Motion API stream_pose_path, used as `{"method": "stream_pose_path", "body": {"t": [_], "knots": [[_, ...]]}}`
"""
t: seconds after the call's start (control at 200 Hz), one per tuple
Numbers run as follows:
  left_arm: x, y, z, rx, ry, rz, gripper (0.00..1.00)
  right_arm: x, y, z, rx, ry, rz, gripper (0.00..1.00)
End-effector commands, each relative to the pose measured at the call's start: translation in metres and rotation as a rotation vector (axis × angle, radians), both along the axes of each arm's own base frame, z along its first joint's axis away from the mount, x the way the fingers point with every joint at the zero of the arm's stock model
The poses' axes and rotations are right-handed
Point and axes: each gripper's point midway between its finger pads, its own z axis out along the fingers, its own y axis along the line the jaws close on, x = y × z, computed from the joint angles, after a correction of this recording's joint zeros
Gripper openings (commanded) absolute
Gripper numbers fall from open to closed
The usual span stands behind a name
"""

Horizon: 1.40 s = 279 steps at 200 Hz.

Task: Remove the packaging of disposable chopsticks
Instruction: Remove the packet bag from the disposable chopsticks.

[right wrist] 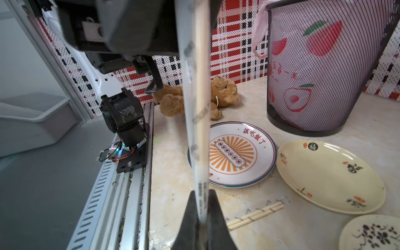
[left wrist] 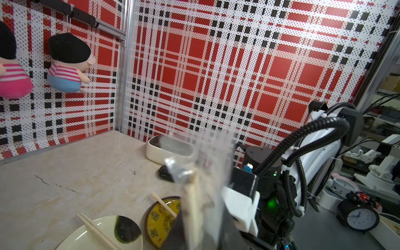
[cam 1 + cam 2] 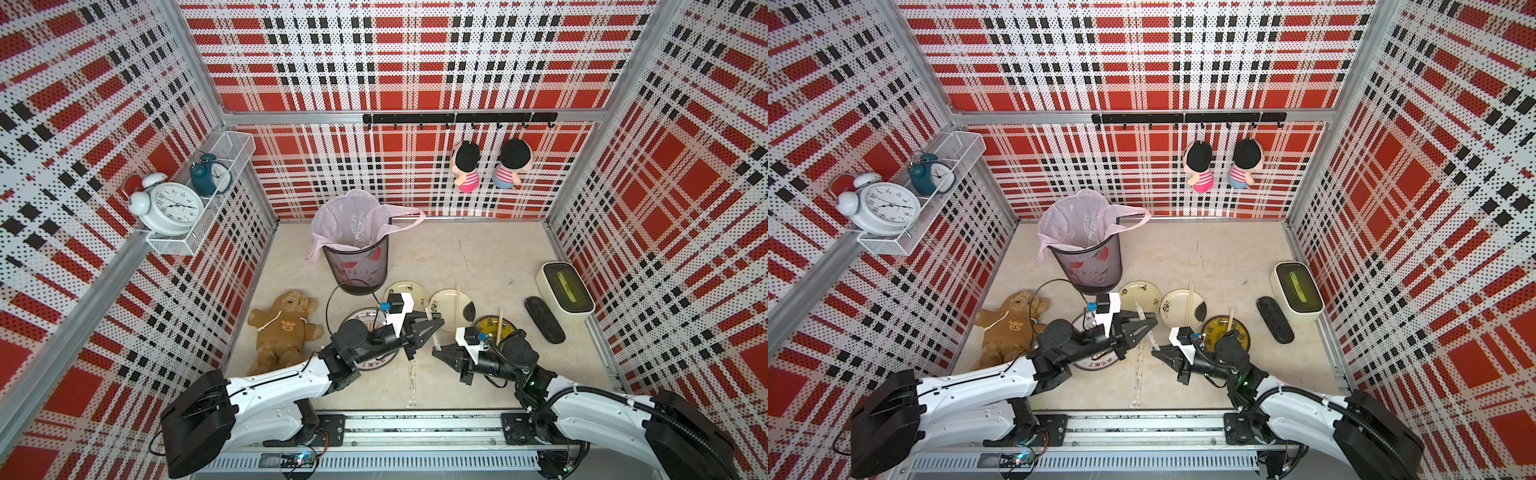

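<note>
Right wrist view: right gripper (image 1: 202, 194) tight on one end of the packaging (image 1: 188, 86), disposable chopsticks (image 1: 202, 65) inside; left gripper (image 3: 438, 323), gap unclear.

Premises are a robotics laboratory test cell, not a dwelling. An aluminium frame (image 3: 291, 118) carries red plaid perforated panels (image 3: 395, 62) on three sides, and two robot arms (image 3: 274, 386) are mounted on a slotted rail (image 3: 415, 432) at the open front. Alarm clocks (image 3: 174, 208), plush dolls (image 3: 467, 166) and a teddy bear (image 3: 282, 328) dress the interior; past the cell, the left wrist view shows benches with further robot hardware (image 2: 381, 173) and cabling.
</note>
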Motion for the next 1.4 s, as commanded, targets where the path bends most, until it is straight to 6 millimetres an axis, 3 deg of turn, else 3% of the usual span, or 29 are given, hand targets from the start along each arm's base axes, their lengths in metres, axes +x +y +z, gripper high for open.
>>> {"method": "stream_pose_path", "body": {"t": [0.0, 0.09, 0.306, 0.411, 0.521, 0.626, 0.842, 1.072, 1.393], "knots": [[-0.005, -0.001, 0.025, -0.062, -0.039, -0.024, 0.39, -0.002, -0.002, 0.009, 0.038, -0.032, 0.005, 0.00], [-0.009, 0.003, 0.032, -0.091, -0.054, -0.036, 0.40, -0.005, -0.002, 0.008, 0.044, -0.033, 0.017, 0.00], [-0.018, 0.008, 0.037, -0.128, -0.072, -0.084, 0.14, -0.009, -0.002, 0.012, 0.063, -0.043, 0.040, 0.00], [-0.022, 0.011, 0.036, -0.139, -0.076, -0.101, 0.12, -0.011, -0.001, 0.014, 0.070, -0.046, 0.052, 0.00], [-0.021, 0.012, 0.034, -0.139, -0.069, -0.092, 0.00, -0.011, 0.000, 0.016, 0.073, -0.049, 0.055, 0.00], [-0.020, 0.009, 0.025, -0.118, -0.051, -0.095, 0.00, -0.010, 0.002, 0.024, 0.087, -0.072, 0.062, 0.00], [-0.009, 0.001, -0.023, -0.024, 0.034, -0.056, 0.01, -0.008, 0.007, 0.059, 0.141, -0.159, 0.071, 0.00], [-0.009, 0.007, -0.062, 0.024, 0.096, -0.016, 0.04, -0.001, 0.018, 0.094, 0.160, -0.242, 0.087, 0.00], [-0.013, 0.005, -0.083, 0.052, 0.124, -0.042, 0.04, -0.001, 0.017, 0.124, 0.214, -0.308, 0.079, 0.00]]}}
